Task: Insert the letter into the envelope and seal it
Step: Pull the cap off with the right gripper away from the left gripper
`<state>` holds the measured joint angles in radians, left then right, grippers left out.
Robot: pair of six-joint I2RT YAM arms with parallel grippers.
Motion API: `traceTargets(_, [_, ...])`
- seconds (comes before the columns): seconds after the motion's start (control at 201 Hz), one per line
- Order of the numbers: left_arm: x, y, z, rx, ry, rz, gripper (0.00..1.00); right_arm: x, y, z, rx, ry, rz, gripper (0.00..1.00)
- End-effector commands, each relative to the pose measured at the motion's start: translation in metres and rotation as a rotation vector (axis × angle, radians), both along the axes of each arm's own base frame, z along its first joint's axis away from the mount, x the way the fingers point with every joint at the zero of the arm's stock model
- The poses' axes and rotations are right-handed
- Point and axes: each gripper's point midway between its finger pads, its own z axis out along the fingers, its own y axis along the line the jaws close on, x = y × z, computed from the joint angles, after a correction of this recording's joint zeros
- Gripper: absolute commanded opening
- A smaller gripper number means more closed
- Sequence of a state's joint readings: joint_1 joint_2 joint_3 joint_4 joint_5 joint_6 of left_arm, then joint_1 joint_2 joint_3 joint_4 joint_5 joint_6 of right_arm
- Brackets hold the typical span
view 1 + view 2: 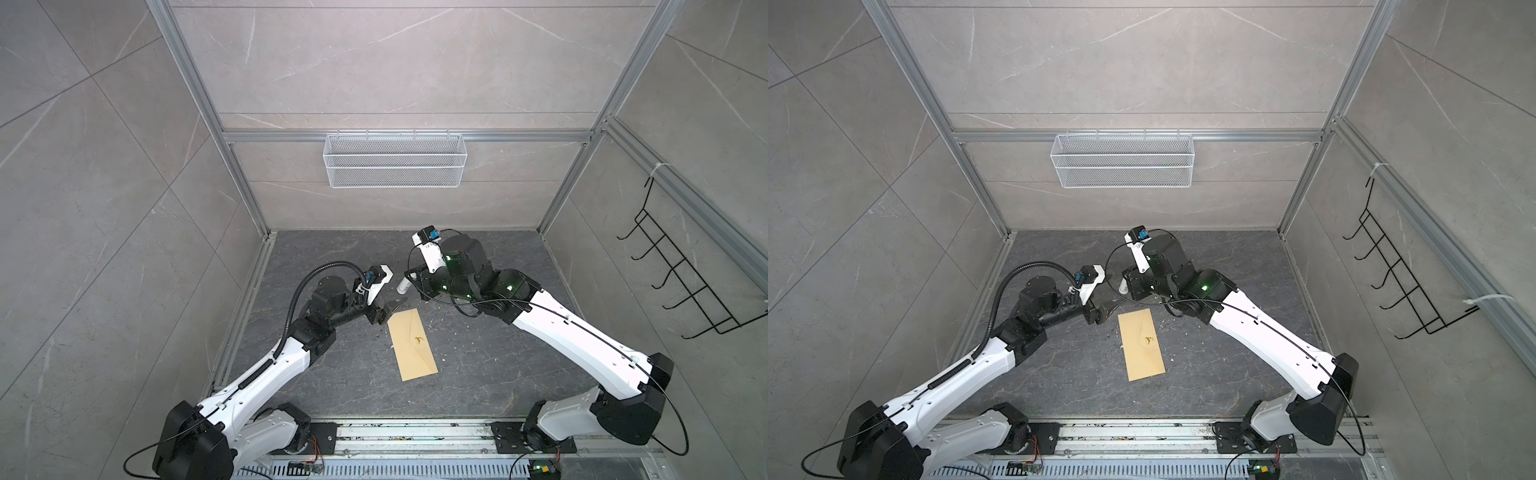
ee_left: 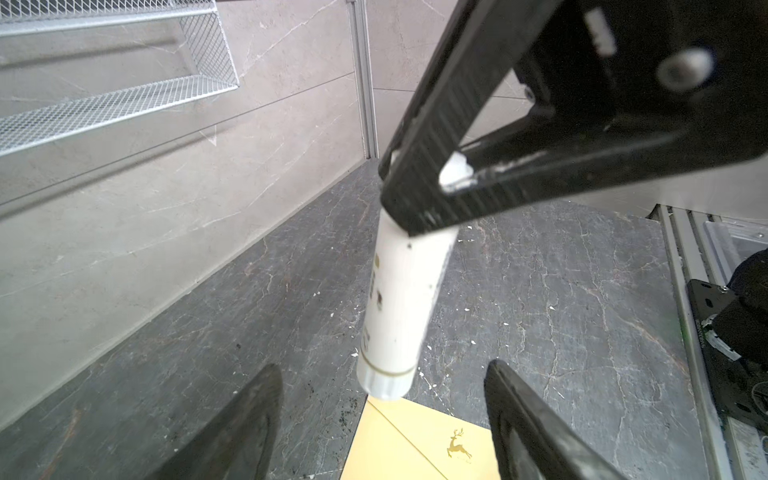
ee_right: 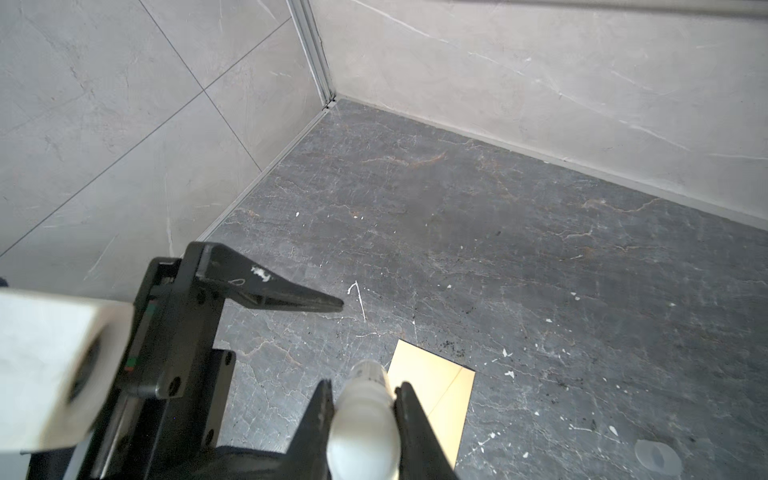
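Envelope (image 1: 409, 353): tan paper oblong, flat on veined dark stone (image 1: 498, 374)

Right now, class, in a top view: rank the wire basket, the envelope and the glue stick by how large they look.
1. wire basket: largest, though it hangs higher up the wall, which may flatter it.
2. envelope.
3. glue stick: smallest; only part of it shows.

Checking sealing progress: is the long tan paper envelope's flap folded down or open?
Folded down: the envelope lies flat, a plain rectangle, flap edge crossing it diagonally. Glued: cannot tell.
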<state>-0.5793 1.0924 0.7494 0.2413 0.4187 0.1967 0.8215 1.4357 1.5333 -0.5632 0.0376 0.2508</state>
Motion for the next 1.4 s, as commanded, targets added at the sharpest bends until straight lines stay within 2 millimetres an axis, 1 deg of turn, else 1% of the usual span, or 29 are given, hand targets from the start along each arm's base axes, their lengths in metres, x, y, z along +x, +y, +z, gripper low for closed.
traceTargets(0.0, [-0.002,0.002,0.02,-0.051,-0.061,0.009,0.79,-0.001,-0.002,0.012,0.059,-0.011,0.007,0.0])
traceTargets(0.244, [-0.005,-0.001,0.019,-0.055,-0.067,-0.015,0.78,-0.005,0.002,0.015,0.129,0.032,0.043,0.0])
traceTargets(0.583, [-0.009,-0.005,0.017,-0.053,-0.074,-0.052,0.64,-0.009,0.012,0.015,0.188,0.085,0.092,0.0])
traceTargets(0.837, [-0.009,-0.004,0.013,-0.042,-0.074,-0.055,0.6,-0.01,0.015,0.013,0.202,0.105,0.109,0.0])
traceTargets(0.956, [-0.009,-0.005,0.013,-0.038,-0.078,-0.055,0.54,-0.01,0.017,0.012,0.205,0.112,0.119,0.0])
traceTargets(1.066, [-0.009,-0.005,0.012,-0.034,-0.081,-0.06,0.46,-0.011,0.019,0.012,0.208,0.119,0.126,0.0])
traceTargets(1.135, [-0.008,-0.006,0.012,-0.032,-0.083,-0.06,0.44,-0.012,0.021,0.01,0.207,0.127,0.133,0.0])
traceTargets(1.3, [-0.008,-0.006,0.013,-0.031,-0.089,-0.061,0.37,-0.012,0.023,0.008,0.209,0.139,0.143,0.0])
traceTargets(1.399, [-0.008,-0.006,0.013,-0.03,-0.09,-0.061,0.29,-0.012,0.024,0.007,0.209,0.144,0.146,0.02])
